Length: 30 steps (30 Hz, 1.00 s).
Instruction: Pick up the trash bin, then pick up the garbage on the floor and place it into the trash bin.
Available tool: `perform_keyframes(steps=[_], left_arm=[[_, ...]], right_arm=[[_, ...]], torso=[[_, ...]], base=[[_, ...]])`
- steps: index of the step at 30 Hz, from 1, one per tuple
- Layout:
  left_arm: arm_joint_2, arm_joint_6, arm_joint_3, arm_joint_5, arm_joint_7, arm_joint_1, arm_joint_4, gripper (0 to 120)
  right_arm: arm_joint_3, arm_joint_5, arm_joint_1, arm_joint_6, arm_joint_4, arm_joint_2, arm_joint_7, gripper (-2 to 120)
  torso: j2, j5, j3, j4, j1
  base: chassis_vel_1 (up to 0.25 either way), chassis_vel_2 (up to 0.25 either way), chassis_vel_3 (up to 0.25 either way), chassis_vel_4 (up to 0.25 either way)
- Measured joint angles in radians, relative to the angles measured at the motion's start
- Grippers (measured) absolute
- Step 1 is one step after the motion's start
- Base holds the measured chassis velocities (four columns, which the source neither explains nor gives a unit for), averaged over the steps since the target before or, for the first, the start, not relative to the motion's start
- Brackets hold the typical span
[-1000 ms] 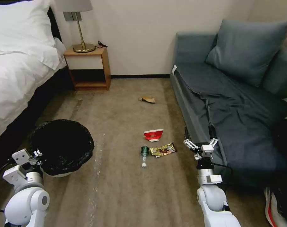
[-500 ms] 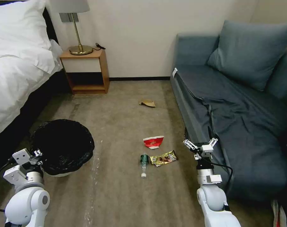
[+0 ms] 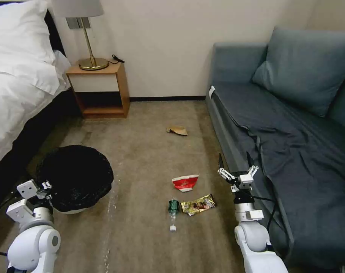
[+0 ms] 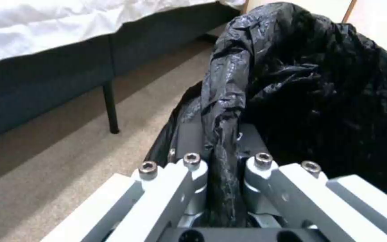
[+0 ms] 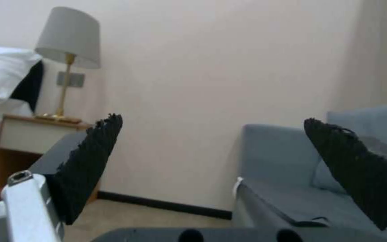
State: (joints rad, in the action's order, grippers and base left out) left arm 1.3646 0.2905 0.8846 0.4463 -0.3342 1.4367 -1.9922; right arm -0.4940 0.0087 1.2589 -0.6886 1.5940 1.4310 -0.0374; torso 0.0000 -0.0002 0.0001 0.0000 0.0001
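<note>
The trash bin (image 3: 76,175), low and white with a crinkly black bag over its rim, is at my front left. My left gripper (image 3: 48,185) is shut on its near rim; the left wrist view shows the gripper (image 4: 221,143) pinching a fold of the black bag (image 4: 292,84). The garbage lies on the carpet ahead: a crushed red-and-white cup (image 3: 185,182), a small clear bottle (image 3: 173,211) with a green label, a gold-brown wrapper (image 3: 198,204), and tan paper (image 3: 177,130) farther off. My right gripper (image 3: 235,160) points upward, open and empty, right of the litter beside the sofa.
A grey-blue sofa (image 3: 293,144) runs along the right, close to my right arm. A bed (image 3: 16,94) lines the left, with a wooden nightstand (image 3: 98,89) and lamp (image 3: 83,34) by the far wall. Open carpet lies between bin and litter.
The whole picture has shifted: the litter, nightstand and sofa sit lower and nearer now, so the camera has moved forward. The bin keeps its place by my left gripper.
</note>
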Motion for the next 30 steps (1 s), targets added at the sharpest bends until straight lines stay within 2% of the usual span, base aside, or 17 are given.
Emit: perform_keyframes(steps=[7,9,11,15,17,18,19,20,21,24,25,28,29,30], left_arm=[[0.005,-0.011,-0.011,-0.018,0.02,-0.026,0.065,5],[-0.006,-0.014,-0.012,-0.01,0.022,-0.032,0.086,5],[-0.031,-0.018,-0.012,0.003,0.032,-0.033,0.111,5],[-0.031,-0.029,-0.01,-0.013,0.038,-0.05,0.143,5],[-0.017,-0.033,-0.01,-0.034,0.038,-0.066,0.157,5],[-0.008,-0.033,-0.011,-0.046,0.039,-0.069,0.157,5],[-0.008,-0.033,-0.011,-0.046,0.039,-0.069,0.157,5],[-0.003,-0.029,-0.014,-0.05,0.04,-0.068,0.151,5],[-0.003,-0.029,-0.014,-0.05,0.04,-0.068,0.151,5],[-0.003,0.003,-0.031,-0.05,0.042,-0.064,0.128,5],[-0.003,0.003,-0.031,-0.05,0.042,-0.064,0.128,5],[-0.01,0.059,-0.051,-0.016,0.043,-0.061,0.088,5],[-0.01,0.059,-0.051,-0.016,0.043,-0.061,0.088,5],[-0.009,0.071,-0.056,-0.015,0.043,-0.063,0.074,4]], right_arm=[[0.01,-0.087,0.016,-0.005,-0.013,0.022,-0.006,100],[0.019,-0.111,0.02,0.008,-0.017,0.029,-0.004,100],[0.047,-0.099,0.013,0.054,-0.02,0.031,0.025,100],[0.093,-0.051,-0.008,0.122,-0.017,0.017,0.082,100],[0.145,-0.027,-0.051,0.154,-0.037,-0.015,0.134,100],[0.171,-0.026,-0.07,0.174,-0.046,-0.045,0.133,100],[0.171,-0.026,-0.07,0.174,-0.046,-0.045,0.133,100],[0.192,-0.024,-0.089,0.206,-0.052,-0.088,0.101,100],[0.192,-0.024,-0.089,0.206,-0.052,-0.088,0.101,100],[0.243,0.01,-0.143,0.26,-0.109,-0.21,-0.031,100],[0.243,0.01,-0.143,0.26,-0.109,-0.21,-0.031,100],[0.295,0.029,-0.211,0.264,-0.188,-0.345,-0.14,100],[0.295,0.029,-0.211,0.264,-0.188,-0.345,-0.14,100],[0.313,0.045,-0.237,0.277,-0.209,-0.392,-0.206,100]], torso=[[0.0,-0.0001,0.0,0.0,0.0],[0.0,0.0,0.0,-0.0002,0.0],[0.0,0.0001,0.0,-0.0001,0.0],[0.0,0.0001,0.0,0.0,0.0],[0.0,0.0002,0.0,0.0001,0.0],[0.0,0.0004,0.0,0.0001,0.0],[0.0,0.0004,0.0,0.0001,0.0],[0.0,0.0,0.0,0.0001,0.0],[0.0,0.0,0.0,0.0001,0.0],[0.0,0.0003,0.0,0.0003,0.0],[0.0,0.0003,0.0,0.0003,0.0],[0.0,0.0005,0.0,0.0,0.0],[0.0,0.0005,0.0,0.0,0.0],[0.0,0.0002,0.0,0.0,0.0]], base=[[-0.02,0.023,0.023,-0.017],[0.0,0.0,0.0,0.0],[0.0,0.0,0.0,0.0],[0.0,0.0,0.0,0.0],[0.0,0.0,0.0,0.0],[0.0,0.0,0.0,0.0],[0.0,0.0,0.0,0.0],[0.0,0.0,0.0,0.0],[0.0,0.0,0.0,0.0],[0.0,0.0,0.0,0.0],[0.0,0.0,0.0,0.0],[0.0,0.0,0.0,0.0],[0.0,0.0,0.0,0.0],[0.0,0.0,0.0,0.0]])
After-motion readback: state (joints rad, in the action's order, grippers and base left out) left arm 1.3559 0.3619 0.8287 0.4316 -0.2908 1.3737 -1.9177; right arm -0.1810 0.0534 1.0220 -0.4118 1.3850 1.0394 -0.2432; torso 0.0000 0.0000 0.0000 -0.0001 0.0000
